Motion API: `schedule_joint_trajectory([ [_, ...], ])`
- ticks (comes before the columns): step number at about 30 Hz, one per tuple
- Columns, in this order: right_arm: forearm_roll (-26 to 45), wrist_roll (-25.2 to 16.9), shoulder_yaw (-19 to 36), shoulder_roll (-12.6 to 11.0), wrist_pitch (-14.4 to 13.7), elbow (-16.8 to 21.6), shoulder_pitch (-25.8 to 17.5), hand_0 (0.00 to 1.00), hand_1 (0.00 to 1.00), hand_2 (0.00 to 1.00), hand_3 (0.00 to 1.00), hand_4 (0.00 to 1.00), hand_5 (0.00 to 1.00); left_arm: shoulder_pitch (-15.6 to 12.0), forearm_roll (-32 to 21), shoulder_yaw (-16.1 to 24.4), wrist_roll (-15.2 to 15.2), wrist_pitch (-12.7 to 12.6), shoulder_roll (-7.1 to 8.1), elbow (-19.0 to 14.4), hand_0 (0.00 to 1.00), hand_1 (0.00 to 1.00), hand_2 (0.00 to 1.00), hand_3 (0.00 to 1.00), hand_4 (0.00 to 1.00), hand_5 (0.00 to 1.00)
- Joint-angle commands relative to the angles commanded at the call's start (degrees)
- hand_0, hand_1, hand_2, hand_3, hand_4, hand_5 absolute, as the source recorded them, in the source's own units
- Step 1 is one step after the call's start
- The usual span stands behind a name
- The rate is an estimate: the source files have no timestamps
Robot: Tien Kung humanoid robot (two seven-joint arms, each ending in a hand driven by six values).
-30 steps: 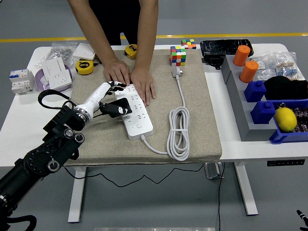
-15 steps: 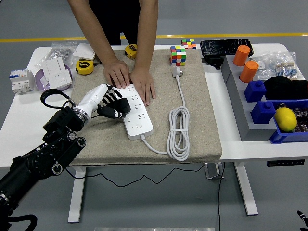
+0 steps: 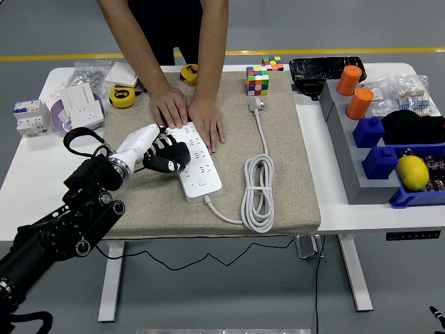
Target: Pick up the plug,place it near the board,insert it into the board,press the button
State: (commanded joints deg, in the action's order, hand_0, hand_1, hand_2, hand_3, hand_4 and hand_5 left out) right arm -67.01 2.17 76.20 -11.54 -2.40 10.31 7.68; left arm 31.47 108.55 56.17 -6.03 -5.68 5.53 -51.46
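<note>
While the robot's left hand (image 3: 158,147) reaches in from seven o'clock, its white-backed palm and black fingers (image 3: 167,141) are curled around a black plug (image 3: 170,159), which sits against the left edge of the long white power strip (image 3: 195,161), roughly at its middle. Whether the prongs are seated in a socket cannot be told from here. That strip lies on a beige fabric mat (image 3: 278,181) covering the centre of the white table (image 3: 28,174), its button end toward six o'clock, where a white cable (image 3: 257,188) leaves it and coils to the right before running up to a white plug head (image 3: 255,104) at twelve o'clock. At the strip's far end a person's two bare hands (image 3: 188,115) press flat, side by side, holding it down. Beyond them stand a multicoloured puzzle cube (image 3: 257,80) and two yellow tape measures (image 3: 122,96). Toward ten o'clock lie white wall sockets (image 3: 80,104) and a white circuit breaker (image 3: 29,115). Out at three o'clock sit two orange cylinders (image 3: 354,90) on a grey stepped stand (image 3: 354,167), blue bins (image 3: 382,160) and a yellow lemon-like ball (image 3: 412,172).
</note>
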Motion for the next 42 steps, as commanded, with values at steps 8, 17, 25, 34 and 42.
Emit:
schedule_joint_trajectory([
  [8, -0.01, 0.02, 0.22, 0.05, -0.01, 0.00, 0.05, 0.998, 0.791, 0.714, 0.725, 0.998, 0.900, -0.34, -0.33, 1.44, 0.53, -0.05, 0.36, -1.05, 0.301, 0.296, 0.327, 0.457, 0.785, 0.260],
  [17, 0.12, -0.09, 0.37, 0.08, -0.02, 0.00, 0.18, 0.998, 0.791, 0.714, 0.726, 0.998, 0.899, -1.07, -0.66, 3.50, 1.67, -0.57, 0.27, -2.04, 0.302, 0.299, 0.332, 0.459, 0.787, 0.273],
  [25, 0.14, -0.13, 0.69, 0.22, -0.04, 0.00, 0.12, 0.998, 0.791, 0.714, 0.725, 0.998, 0.898, -3.71, -4.12, 8.34, 3.09, -2.57, 0.14, -5.22, 0.305, 0.302, 0.335, 0.459, 0.786, 0.280],
  [34, 0.29, -0.10, 1.29, 0.40, -0.14, 0.00, -0.24, 0.998, 0.791, 0.715, 0.725, 0.998, 0.898, -7.59, 0.12, 15.08, 2.45, -3.19, 3.30, -5.05, 0.310, 0.335, 0.346, 0.463, 0.781, 0.299],
  [42, 0.67, -0.30, 0.85, 0.51, -0.04, 0.00, -0.17, 0.998, 0.791, 0.714, 0.724, 0.998, 0.898, -8.81, 2.64, 13.67, 1.80, -0.97, 3.84, -2.41, 0.387, 0.502, 0.504, 0.525, 0.776, 0.300],
])
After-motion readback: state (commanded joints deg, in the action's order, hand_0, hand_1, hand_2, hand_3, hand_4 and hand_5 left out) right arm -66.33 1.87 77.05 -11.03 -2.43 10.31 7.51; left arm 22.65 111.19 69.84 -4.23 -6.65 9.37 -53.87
